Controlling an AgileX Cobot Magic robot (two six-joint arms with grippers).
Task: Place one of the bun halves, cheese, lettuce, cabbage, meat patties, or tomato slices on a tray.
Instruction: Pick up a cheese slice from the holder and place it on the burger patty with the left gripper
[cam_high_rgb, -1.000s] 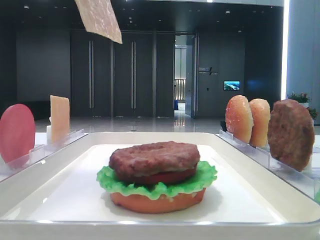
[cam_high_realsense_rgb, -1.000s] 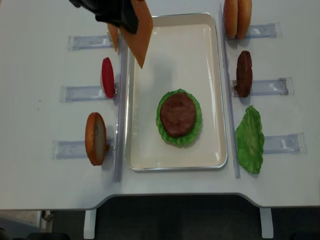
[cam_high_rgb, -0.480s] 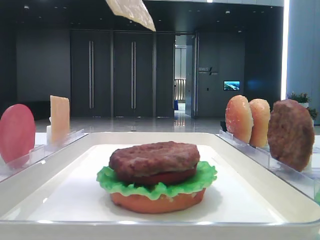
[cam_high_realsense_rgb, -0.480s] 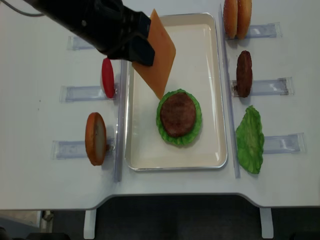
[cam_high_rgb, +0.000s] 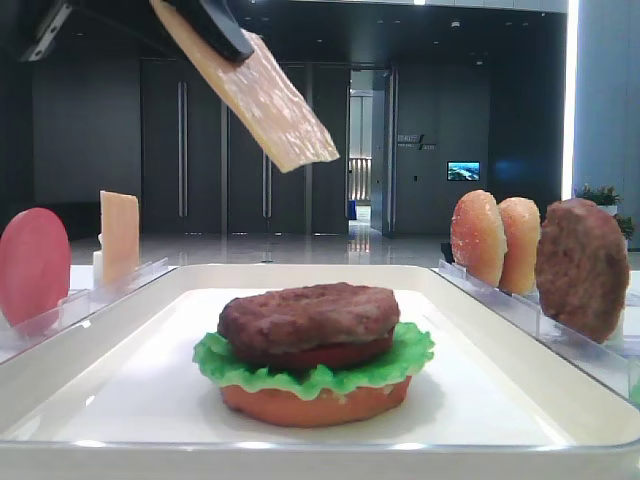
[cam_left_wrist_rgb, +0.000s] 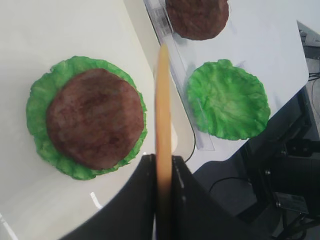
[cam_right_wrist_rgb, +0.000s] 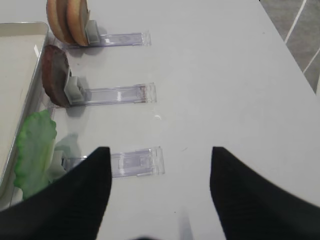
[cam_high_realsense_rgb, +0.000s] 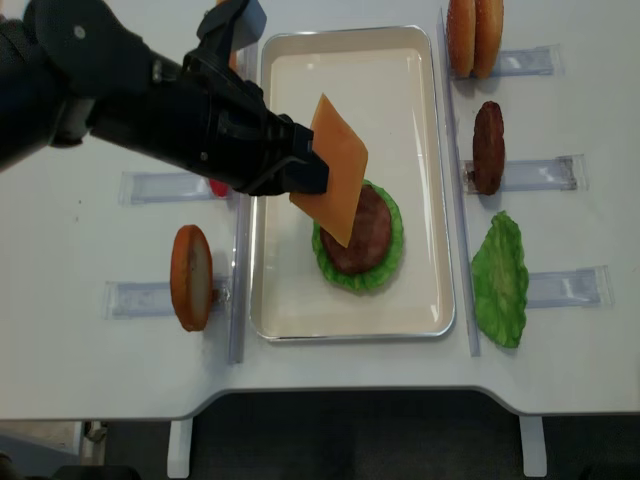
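1. The left pincer (cam_high_realsense_rgb: 305, 172) was clenched on one edge of the cheese (cam_high_realsense_rgb: 333, 168), holding the slice tilted in the air above the tray (cam_high_realsense_rgb: 300, 300), its low corner over the near rim of the stacked patty (cam_high_realsense_rgb: 360, 232).

2. The right pincer (cam_right_wrist_rgb: 160, 170) stood released, its jaws apart over the table (cam_right_wrist_rgb: 225, 75) beside the loose lettuce (cam_right_wrist_rgb: 32, 150), holding nothing.

3. The stack sat in the tray: bun half (cam_high_rgb: 315, 402) at the bottom, lettuce leaf (cam_high_rgb: 400, 355), a red slice, then the patty on top.

4. Risk: the slice was gripped only at its edge and hung at a steep angle, so if let go from that height it would likely land on a corner and slide off the patty, or tip onto the bare tray.

5. Risk: the slice looked off-centre toward the left of the stack; lowering without a shift could leave it overhanging, or the pincer could nudge the patty and disturb the layers beneath.

6. Risk: a thin, stiff slice might cling to one pad on release and be dragged away.

7. No brand, label or readable writing showed; a distant wall sign in the low view was too small to read.
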